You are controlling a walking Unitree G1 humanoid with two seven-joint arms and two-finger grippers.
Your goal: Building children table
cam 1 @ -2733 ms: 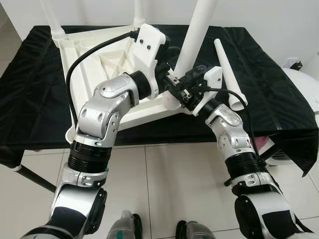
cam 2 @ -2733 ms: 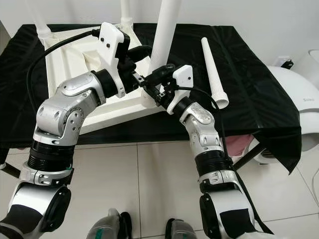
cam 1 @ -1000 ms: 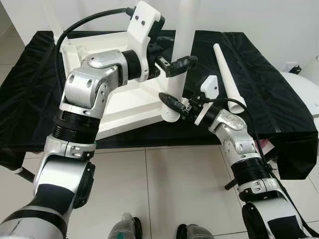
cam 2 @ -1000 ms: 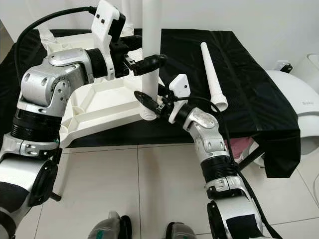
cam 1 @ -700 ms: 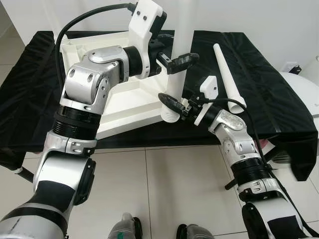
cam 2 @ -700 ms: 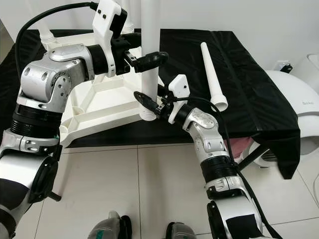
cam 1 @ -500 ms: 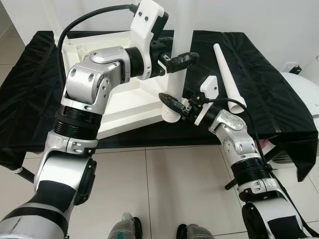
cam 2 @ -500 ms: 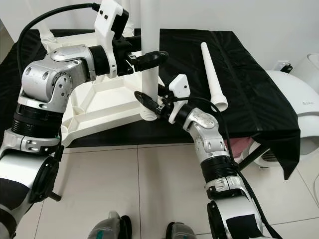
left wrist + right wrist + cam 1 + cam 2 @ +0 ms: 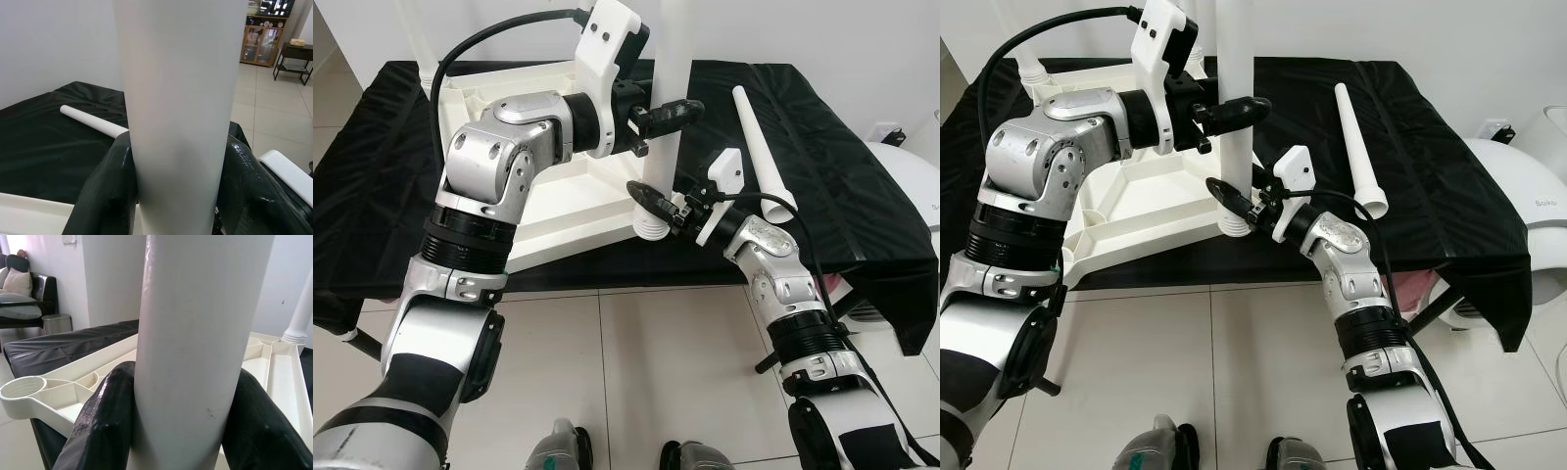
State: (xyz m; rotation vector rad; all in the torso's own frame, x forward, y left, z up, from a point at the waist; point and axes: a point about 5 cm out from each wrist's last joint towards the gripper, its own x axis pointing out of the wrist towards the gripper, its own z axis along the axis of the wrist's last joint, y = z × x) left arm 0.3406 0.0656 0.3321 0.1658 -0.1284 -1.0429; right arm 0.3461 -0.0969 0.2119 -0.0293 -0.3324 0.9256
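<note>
The white tabletop (image 9: 548, 191) lay upside down on the black-draped work surface (image 9: 372, 186), with one fitted leg (image 9: 1026, 49) already upright at its far left corner. The left gripper (image 9: 664, 114) reached in from that side, its two black fingers (image 9: 105, 196) clasped around the upright table leg (image 9: 671, 59) partway up. Lower down, the right gripper (image 9: 651, 201) held the same leg just above its ribbed base, fingers (image 9: 105, 416) pressed against both sides of it. The leg was held clear of the near corner socket, so the step in hand appeared to be lining it up. The next move likely called for lowering it into the socket while keeping it plumb. To the right, the loose leg (image 9: 759, 147) lay on the cloth, not yet fitted.
</note>
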